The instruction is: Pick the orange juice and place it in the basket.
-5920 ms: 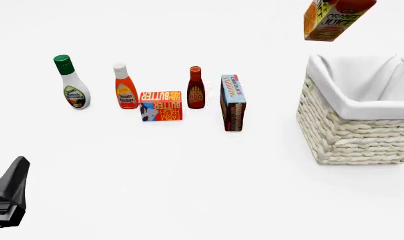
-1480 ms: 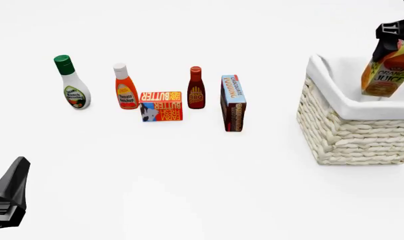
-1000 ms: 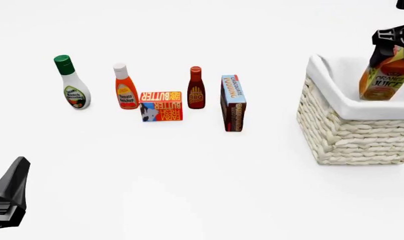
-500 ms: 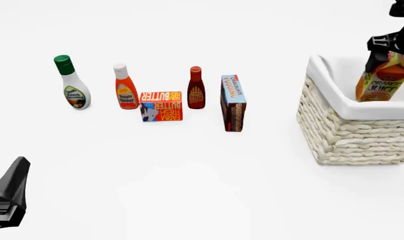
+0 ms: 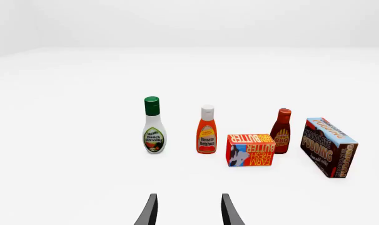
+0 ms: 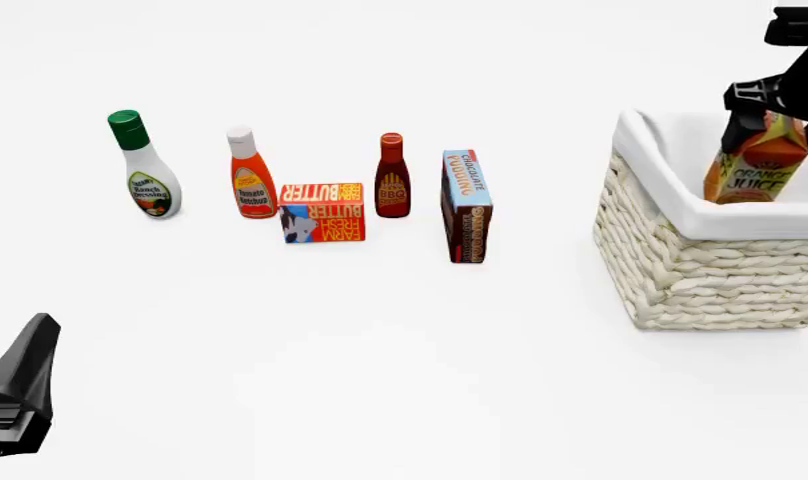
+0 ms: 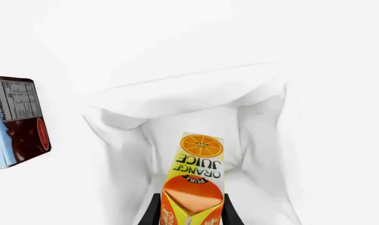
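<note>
The orange juice (image 6: pixel 754 166), a tall orange and yellow gable-top carton, hangs tilted inside the basket (image 6: pixel 698 280), its lower part hidden behind the white liner rim. My right gripper (image 6: pixel 759 102) is shut on the carton's top. In the right wrist view the carton (image 7: pixel 194 180) sits between the two fingers (image 7: pixel 153 212), over the basket's liner (image 7: pixel 177 98). My left gripper (image 6: pixel 17 390) rests low at the near left, far from the basket. In the left wrist view it (image 5: pixel 188 213) is open and empty.
A row of groceries stands left of the basket: ranch dressing bottle (image 6: pixel 144 170), ketchup bottle (image 6: pixel 252 178), flat butter box (image 6: pixel 323 212), BBQ sauce bottle (image 6: pixel 392 178), chocolate pudding box (image 6: pixel 466 206). The pudding box also shows in the right wrist view (image 7: pixel 14 122).
My right gripper has lowered the orange juice from above the basket down into it, shifting to the right. The left arm has not moved.
</note>
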